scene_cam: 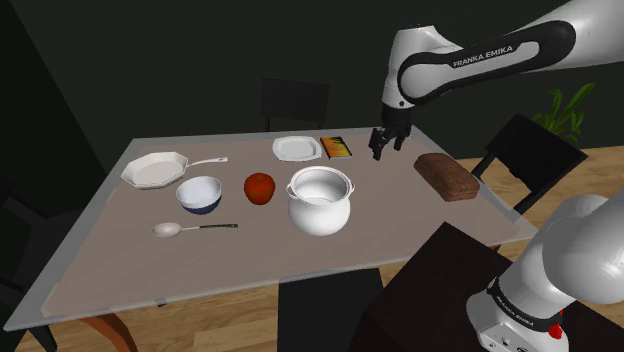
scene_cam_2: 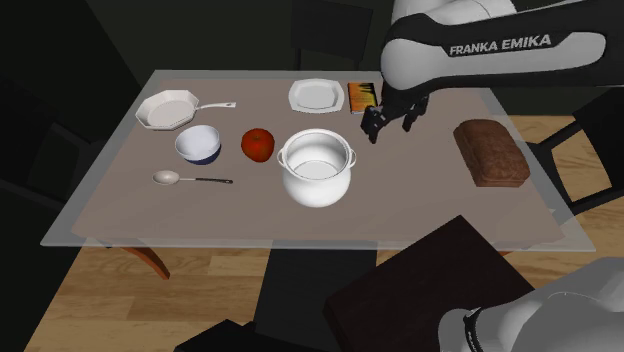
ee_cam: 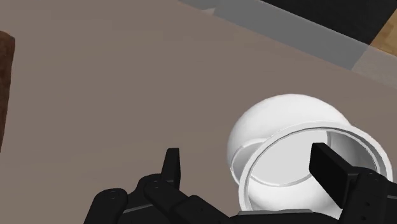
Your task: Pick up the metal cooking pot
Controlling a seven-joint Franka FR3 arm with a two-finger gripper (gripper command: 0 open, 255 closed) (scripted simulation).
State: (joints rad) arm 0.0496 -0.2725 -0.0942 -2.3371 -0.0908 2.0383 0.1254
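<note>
Jaws wide apart and empty (touching nothing), aloft near the white pot

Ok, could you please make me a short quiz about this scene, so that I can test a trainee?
1. True or false: the end effector is shut on the pot.
2. Choose one: in the shoulder view, what sits between the pot and the bowl? A) a red fruit; B) a mug; C) a fork.
3. Fill the gap: in the shoulder view, the dark brown loaf lies to the ____ of the pot.

Key: 1 false, it is open and apart from the pot; 2 A; 3 right.
</note>
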